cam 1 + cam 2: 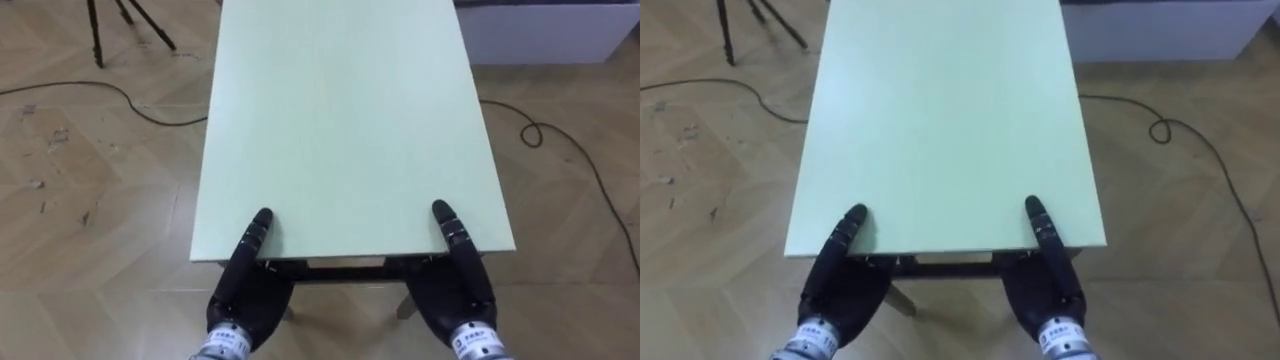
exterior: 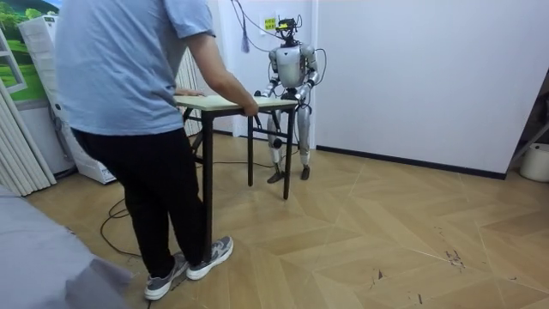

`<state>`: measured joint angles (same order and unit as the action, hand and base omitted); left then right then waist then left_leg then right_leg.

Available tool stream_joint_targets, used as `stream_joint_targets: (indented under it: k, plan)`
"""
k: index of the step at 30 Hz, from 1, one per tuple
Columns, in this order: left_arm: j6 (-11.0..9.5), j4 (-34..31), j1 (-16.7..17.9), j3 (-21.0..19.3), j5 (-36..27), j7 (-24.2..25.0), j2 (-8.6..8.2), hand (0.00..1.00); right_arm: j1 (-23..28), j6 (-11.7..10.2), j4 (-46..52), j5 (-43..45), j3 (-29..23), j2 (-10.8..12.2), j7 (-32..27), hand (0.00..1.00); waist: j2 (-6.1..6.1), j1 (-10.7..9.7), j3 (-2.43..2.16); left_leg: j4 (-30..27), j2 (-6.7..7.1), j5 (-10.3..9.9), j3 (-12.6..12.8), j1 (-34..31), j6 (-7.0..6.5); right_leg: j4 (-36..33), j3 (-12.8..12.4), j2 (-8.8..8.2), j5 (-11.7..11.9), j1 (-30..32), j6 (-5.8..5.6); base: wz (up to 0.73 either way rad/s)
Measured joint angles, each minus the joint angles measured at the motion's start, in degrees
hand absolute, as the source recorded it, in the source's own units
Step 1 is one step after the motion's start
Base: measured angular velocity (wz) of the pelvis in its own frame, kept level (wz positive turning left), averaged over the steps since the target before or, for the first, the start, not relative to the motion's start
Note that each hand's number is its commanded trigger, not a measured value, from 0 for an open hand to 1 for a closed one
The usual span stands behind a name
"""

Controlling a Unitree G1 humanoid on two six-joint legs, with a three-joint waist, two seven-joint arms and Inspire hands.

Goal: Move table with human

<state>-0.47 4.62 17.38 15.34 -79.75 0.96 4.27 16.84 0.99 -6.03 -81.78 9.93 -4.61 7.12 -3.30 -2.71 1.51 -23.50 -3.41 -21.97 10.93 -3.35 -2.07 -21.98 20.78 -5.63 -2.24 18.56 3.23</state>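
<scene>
The surface (image 1: 340, 120) is running off the eye views' top edge, its near rim covering part of the left robot hand (image 1: 248, 293) and right robot hand (image 1: 457, 290).

The bench (image 1: 350, 130) has a plain, pale green rectangular top, bare and smooth. In the eye views it runs from the top edge down through the centre, its long sides drawing closer toward the top of the frame and its near short edge crossing the lower middle. In the room view it stands upright and level, left of centre, on slim dark legs (image 2: 206, 180) (whether they clear the floor cannot be told). The left hand (image 1: 245, 285) and right hand (image 1: 460, 285) meet the near edge by its two corners, and a person's hand (image 2: 250, 109) holds a corner of the opposite end.
</scene>
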Motion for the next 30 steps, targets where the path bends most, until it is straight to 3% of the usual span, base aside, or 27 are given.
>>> stream_joint_targets:
  k: [2,3,4,5,6,7,8,9,10,12,14,17,18,19,21,22,23,25,26,27,30]
  plan:
    - [0.19,0.05,0.07,-0.01,-0.01,0.00,-0.18,1.00,0.03,-0.04,-0.09,0.07,-0.10,-0.13,0.23,1.00,0.50,-0.38,0.24,0.78,0.79,1.04,1.53,-0.79,-0.73,0.50,-0.32,-0.99,2.34,0.63,-0.12,0.00]
    - [0.43,0.14,0.21,-0.01,0.02,0.00,-0.29,1.00,0.22,0.19,-0.33,0.06,-0.40,0.02,0.23,1.00,1.08,-0.60,0.19,1.35,1.17,1.78,2.55,-1.02,-1.49,1.39,-0.80,-1.33,4.10,0.59,-0.76,0.00]
    - [0.58,0.14,0.37,0.02,0.03,0.00,-0.29,1.00,0.43,0.72,-0.33,0.05,-0.80,0.15,0.23,1.00,1.55,-0.65,0.16,1.64,1.38,2.85,3.29,-1.58,-2.19,3.49,-1.96,-1.18,6.99,0.60,-2.16,0.04]
    - [0.61,0.14,0.41,0.05,0.02,0.00,-0.22,1.00,0.51,1.14,-0.32,0.08,-1.09,0.26,0.23,1.00,1.72,-0.88,0.10,1.78,1.52,3.58,3.49,-2.23,-2.62,4.55,-2.77,-1.24,8.32,0.65,-3.46,0.24]
    - [0.74,0.15,0.37,0.14,0.19,0.00,-0.05,1.00,0.87,1.64,-0.16,0.03,-1.47,0.44,0.23,1.00,1.97,-1.89,0.07,1.82,1.32,4.53,6.03,-3.51,-3.56,3.45,-4.63,-2.05,8.49,1.11,-5.49,0.59]
    - [1.27,0.32,-0.06,0.65,0.74,-0.12,0.07,1.00,2.30,1.62,0.52,-0.61,-2.11,0.65,0.27,1.00,2.43,-2.44,-0.02,2.07,1.25,5.23,9.45,-4.02,-4.33,-5.02,-5.15,-4.52,3.33,2.07,-6.68,0.67]
    - [1.47,0.34,-0.12,0.89,0.89,-0.18,0.09,1.00,3.05,1.59,0.83,-0.95,-2.25,0.64,0.28,1.00,2.78,-2.44,-0.17,2.33,1.36,5.58,10.75,-3.93,-4.66,-9.87,-5.13,-5.87,0.67,2.26,-6.58,0.52]
    - [1.47,0.30,0.10,1.24,1.00,-0.19,0.39,1.00,4.05,1.59,1.16,-1.53,-2.22,0.72,0.27,1.00,3.57,-2.29,-0.50,2.78,1.70,6.20,12.92,-3.93,-5.18,-19.45,-5.53,-8.39,-3.84,1.69,-6.77,0.19]
    - [1.46,0.26,0.37,1.25,1.38,-0.19,0.41,1.00,4.61,1.66,1.31,-1.87,-2.13,0.77,0.22,1.00,4.27,-1.84,-0.67,2.81,2.15,6.58,14.14,-3.99,-5.57,-25.99,-6.93,-10.14,-6.62,-0.81,-7.56,0.05]
    - [1.33,0.23,0.95,1.20,1.14,-0.18,0.26,1.00,4.63,2.00,1.54,-2.47,-1.84,0.64,-0.32,1.00,4.84,-1.15,-0.57,2.80,2.83,7.05,15.44,-4.02,-5.98,-30.43,-8.02,-12.19,-8.10,-6.57,-8.08,-0.30]
    - [1.12,-0.17,1.26,0.96,1.11,-0.18,-0.25,1.00,4.51,1.80,2.34,-2.59,-1.22,0.15,-0.90,1.00,5.28,0.12,-0.43,2.77,3.39,7.91,16.44,-5.14,-6.23,-31.79,-8.45,-13.80,-7.66,-12.05,-8.18,-0.37]
    - [0.14,-2.25,1.28,0.35,1.20,-0.18,0.00,1.00,2.71,-0.43,2.68,-2.97,1.32,-0.30,-0.99,1.00,6.97,0.71,-0.30,2.66,3.32,11.01,17.42,-10.07,-6.35,-28.89,-9.30,-13.44,-2.99,-16.53,-8.05,-0.13]
    - [-0.09,-3.06,1.24,0.00,1.25,-0.18,0.30,1.00,1.93,-1.13,2.74,-3.03,2.21,-0.22,-0.99,1.00,7.83,0.99,-0.26,1.51,2.95,12.11,17.68,-12.39,-6.25,-24.96,-9.58,-12.58,-2.43,-17.66,-9.00,0.00]
    - [-0.16,-3.11,1.19,-0.39,1.70,-0.19,0.24,1.00,1.88,-1.58,2.74,-3.00,2.36,-0.23,-0.99,1.00,7.68,0.99,-0.27,0.37,1.96,13.35,17.51,-14.07,-6.15,-22.67,-9.38,-10.81,-5.06,-17.87,-9.75,0.04]
    - [-0.36,-3.50,1.48,0.29,1.76,-0.19,0.85,1.00,2.59,-2.24,2.73,-3.00,2.54,-0.23,-0.99,1.00,7.16,1.41,-0.29,0.19,0.19,14.93,16.58,-15.86,-5.61,-20.07,-9.48,-7.90,-6.14,-17.77,-10.18,-0.01]
    - [-1.11,-4.27,1.70,0.88,1.76,-0.19,1.26,1.00,2.63,-2.34,2.76,-3.10,2.75,-0.11,-0.98,1.00,7.70,1.85,-0.32,0.33,-1.18,15.98,16.58,-17.14,-5.44,-17.97,-9.39,-7.04,-8.18,-17.84,-10.11,-0.10]
    - [-1.59,-4.49,1.72,0.99,1.79,-0.18,1.33,1.00,2.58,-2.37,2.91,-3.08,2.82,0.17,-0.97,1.00,8.11,1.98,-0.38,0.26,-1.45,16.34,16.68,-17.87,-5.48,-16.74,-9.39,-6.67,-9.62,-17.89,-10.06,-0.11]
    - [-2.12,-4.77,1.06,1.22,2.34,-0.16,1.50,1.00,2.11,-3.58,3.51,-2.26,3.18,0.83,-0.97,1.00,8.34,2.34,-0.43,-1.27,-2.56,17.76,16.76,-21.50,-5.99,-12.31,-9.59,-5.87,-15.00,-17.95,-9.87,-0.09]
    - [-2.12,-4.84,0.96,1.07,2.43,-0.16,1.55,1.00,2.02,-3.68,3.54,-2.21,3.25,1.01,-0.97,1.00,8.43,2.54,-0.48,-1.50,-2.83,18.13,16.86,-22.29,-5.99,-10.94,-9.59,-5.68,-16.20,-17.97,-9.88,-0.26]
    - [-2.14,-5.42,0.94,0.67,2.63,-0.16,1.64,1.00,1.61,-3.90,3.57,-2.24,3.63,1.16,-0.97,1.00,9.01,3.12,-0.45,-1.24,-3.17,19.37,16.94,-23.52,-5.84,-7.57,-9.77,-5.19,-18.44,-18.10,-9.31,-0.37]
    - [-2.96,-6.00,0.63,0.09,3.11,-0.15,1.71,1.00,0.33,-3.93,3.54,-2.55,4.04,1.36,-1.09,1.00,9.06,4.22,-0.44,0.28,-4.93,23.15,16.91,-25.90,-5.63,-1.26,-9.40,-2.48,-20.95,-18.09,-8.80,-0.31]
